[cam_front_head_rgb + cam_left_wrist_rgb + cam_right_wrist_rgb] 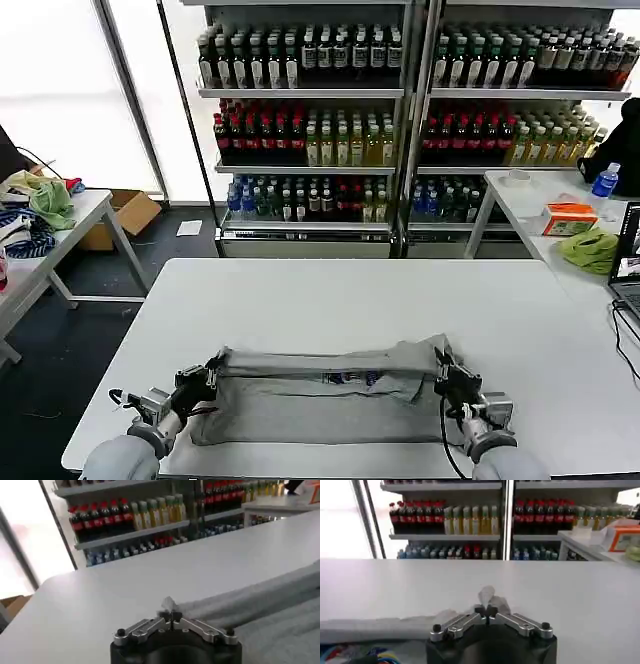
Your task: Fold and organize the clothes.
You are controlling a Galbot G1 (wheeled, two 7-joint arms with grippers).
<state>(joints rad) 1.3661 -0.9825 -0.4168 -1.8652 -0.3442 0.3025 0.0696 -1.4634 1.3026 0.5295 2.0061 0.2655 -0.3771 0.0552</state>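
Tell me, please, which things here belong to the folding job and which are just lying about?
Job: grey T-shirt, pinched at its folded edge by the left gripper and right gripper, both shut on it.

Lying about: green cloth, orange box, blue bottle, cardboard box.

From here the grey T-shirt (320, 395) has its cartoon print mostly tucked under the folded-over edge, too small to read, and both robot arms run off the bottom of view.

The T-shirt (320, 392) lies on the table's (350, 300) near edge, between both hands.
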